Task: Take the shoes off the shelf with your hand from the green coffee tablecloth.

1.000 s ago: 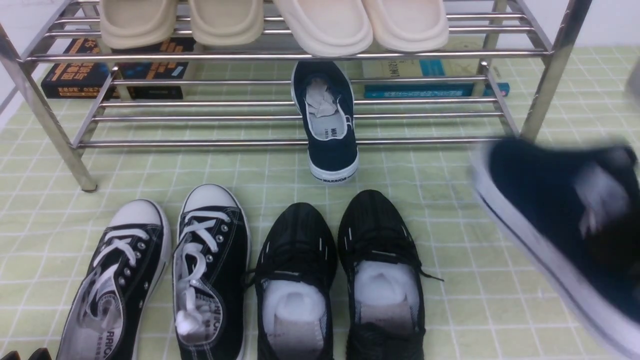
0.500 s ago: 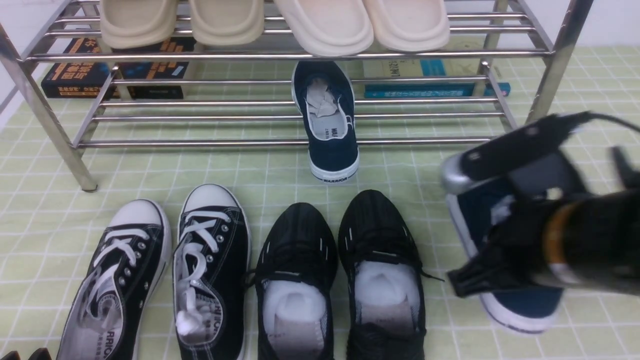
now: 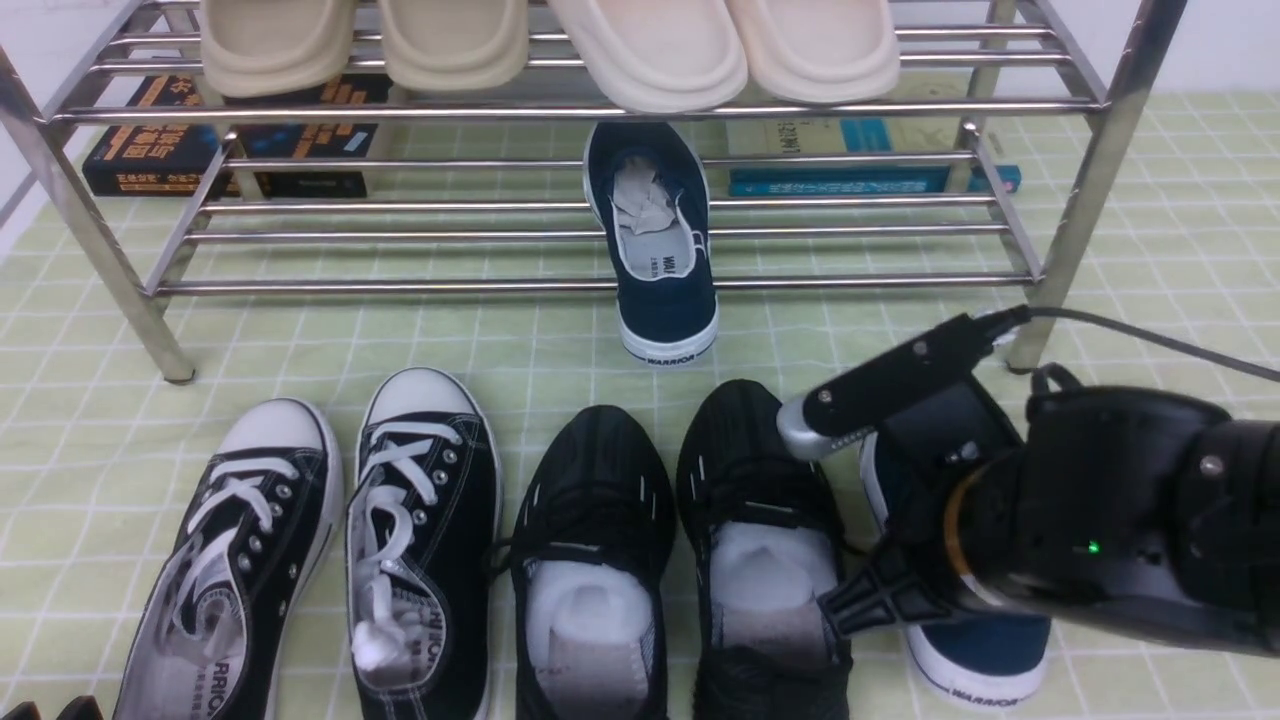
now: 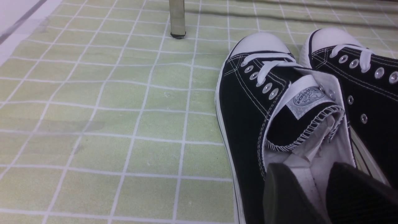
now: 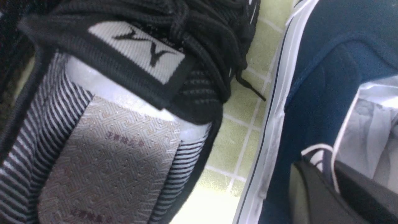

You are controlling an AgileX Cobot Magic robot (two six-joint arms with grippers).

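Our right tool [image 5: 329, 177] is clamped on the collar of a navy-blue canvas slip-on shoe with a white rubber sole [image 3: 985, 650], one finger outside, one inside. This shoe appears to rest on the pale yellow-green checked cloth [image 3: 560, 340] covering the desk, just beside the all-black mesh trainers [image 3: 760, 470]. Its navy-blue twin [image 3: 665, 290] lies on the lower tier of the shiny silver tube shelf [image 3: 400, 285], heel overhanging the front rail. Our left tool [image 4: 309, 174] hovers over a black lace-up sneaker [image 4: 248, 102], fingers parted, holding nothing. We judge the task about half done: the twin is left.

Black sneakers [image 4: 248, 105] on green cloth [image 4: 108, 109]
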